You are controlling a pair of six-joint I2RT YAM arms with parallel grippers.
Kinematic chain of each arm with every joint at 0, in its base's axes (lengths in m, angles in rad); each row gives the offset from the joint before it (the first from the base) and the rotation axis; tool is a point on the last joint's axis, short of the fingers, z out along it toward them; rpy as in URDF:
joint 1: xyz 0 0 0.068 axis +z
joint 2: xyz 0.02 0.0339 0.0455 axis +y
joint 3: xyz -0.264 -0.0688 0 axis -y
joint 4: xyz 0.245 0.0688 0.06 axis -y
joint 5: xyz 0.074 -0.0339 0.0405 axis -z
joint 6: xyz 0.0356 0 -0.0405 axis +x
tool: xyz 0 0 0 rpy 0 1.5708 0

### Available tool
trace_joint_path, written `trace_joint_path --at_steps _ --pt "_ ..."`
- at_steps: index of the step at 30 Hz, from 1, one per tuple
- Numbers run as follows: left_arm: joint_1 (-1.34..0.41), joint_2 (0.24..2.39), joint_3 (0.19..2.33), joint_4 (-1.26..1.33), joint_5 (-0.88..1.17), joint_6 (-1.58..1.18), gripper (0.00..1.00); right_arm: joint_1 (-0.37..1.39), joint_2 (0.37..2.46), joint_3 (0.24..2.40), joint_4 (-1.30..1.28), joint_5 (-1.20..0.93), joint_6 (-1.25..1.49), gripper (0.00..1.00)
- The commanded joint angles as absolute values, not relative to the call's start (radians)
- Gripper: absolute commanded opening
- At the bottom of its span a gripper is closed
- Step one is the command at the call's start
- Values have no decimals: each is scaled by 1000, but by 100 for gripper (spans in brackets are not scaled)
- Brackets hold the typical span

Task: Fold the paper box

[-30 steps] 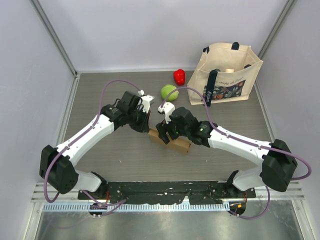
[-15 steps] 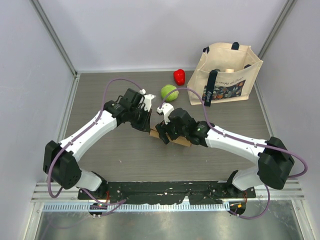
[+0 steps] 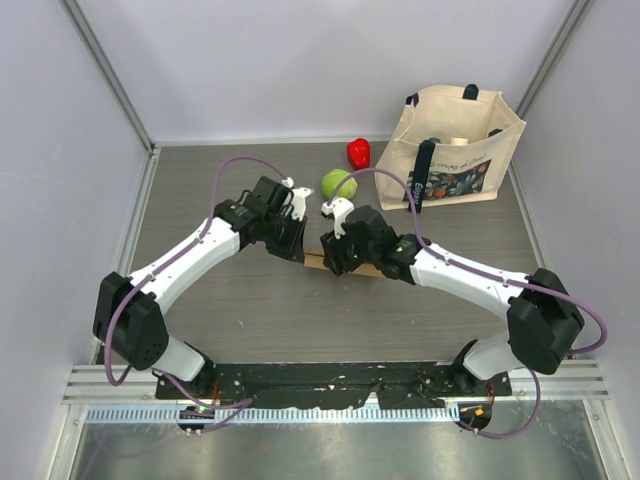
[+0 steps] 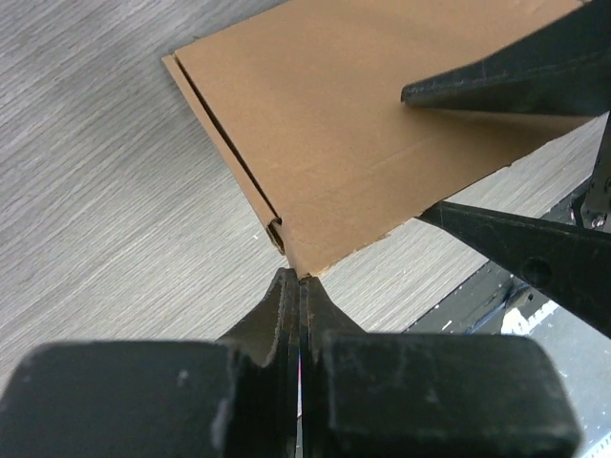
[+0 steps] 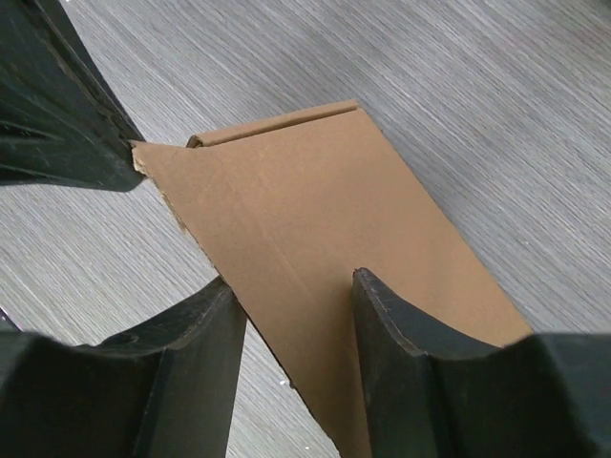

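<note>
The paper box [image 4: 382, 124] is flat brown cardboard held up above the grey table. In the top view only slivers of the box [image 3: 372, 270] show under the two grippers. My left gripper [image 4: 299, 278] is shut, pinching the box's near corner; it also shows in the top view [image 3: 299, 246]. My right gripper [image 5: 294, 282] is open, one finger resting over the box [image 5: 315, 219] and the other just past its edge. In the top view the right gripper [image 3: 336, 256] sits right beside the left one.
A beige tote bag [image 3: 455, 150] stands at the back right. A green ball [image 3: 338, 184] and a red fruit-like object [image 3: 358, 152] lie just behind the grippers. Grey walls close in the table on the left, right and back.
Both grippers and the box have shifted a little toward the back of the table. The box's raised right part has come down flatter under the right gripper.
</note>
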State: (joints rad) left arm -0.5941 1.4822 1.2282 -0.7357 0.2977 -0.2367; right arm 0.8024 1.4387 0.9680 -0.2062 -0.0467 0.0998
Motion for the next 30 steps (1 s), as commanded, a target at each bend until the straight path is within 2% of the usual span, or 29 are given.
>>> trace_joint_path --at_steps 1,4,18,20,21,24,25,30 --pt "-598 1505 1235 -675 310 -278 0 781 1476 1003 -184 -72 136 47" --pt "-598 1523 1238 -650 288 -302 0 758 1494 1019 -186 -77 169 40" --pt "-597 1598 1304 -652 163 -250 0 646 1554 1068 -198 -244 206 34" --pt "-597 1597 1307 -649 160 -245 0 647 1546 1069 -207 -262 180 42" --pt "-597 1597 1304 -647 160 -242 0 649 1539 1049 -196 -258 160 50" --pt "-595 1603 1290 -637 169 -248 0 675 1508 1013 -178 -185 140 56" --pt "-597 1603 1286 -631 178 -252 0 681 1500 1005 -175 -158 140 61" --pt "-597 1614 1270 -635 199 -261 0 722 1442 976 -156 -121 147 70"
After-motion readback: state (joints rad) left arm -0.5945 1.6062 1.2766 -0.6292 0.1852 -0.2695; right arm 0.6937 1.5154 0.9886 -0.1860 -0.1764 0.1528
